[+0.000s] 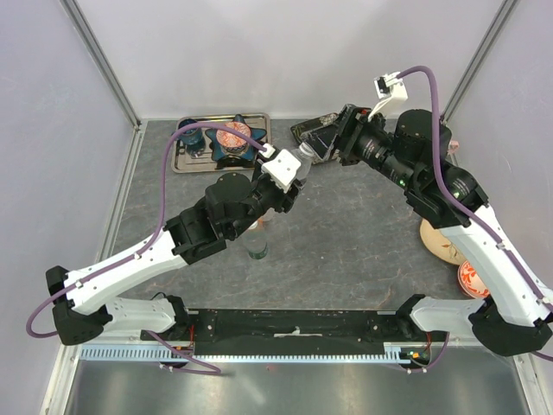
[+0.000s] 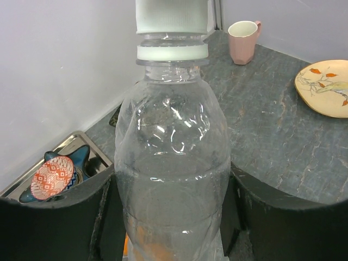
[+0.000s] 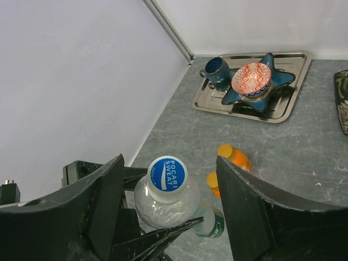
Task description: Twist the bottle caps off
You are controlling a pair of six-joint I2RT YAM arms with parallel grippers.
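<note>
My left gripper is shut on the body of a clear plastic bottle and holds it up off the table, tilted toward the right arm. A blue-and-white cap sits screwed on the bottle's neck. My right gripper is open, with one finger on each side of that cap and a gap at both sides. In the top view the bottle spans between the left gripper and the right gripper. Two orange-capped bottles and a clear bottle with a green band are on the table below.
A metal tray at the back left holds a blue star dish, a patterned bowl and a blue mug. A pink mug and a painted plate are on the right. A dark dish lies at the back.
</note>
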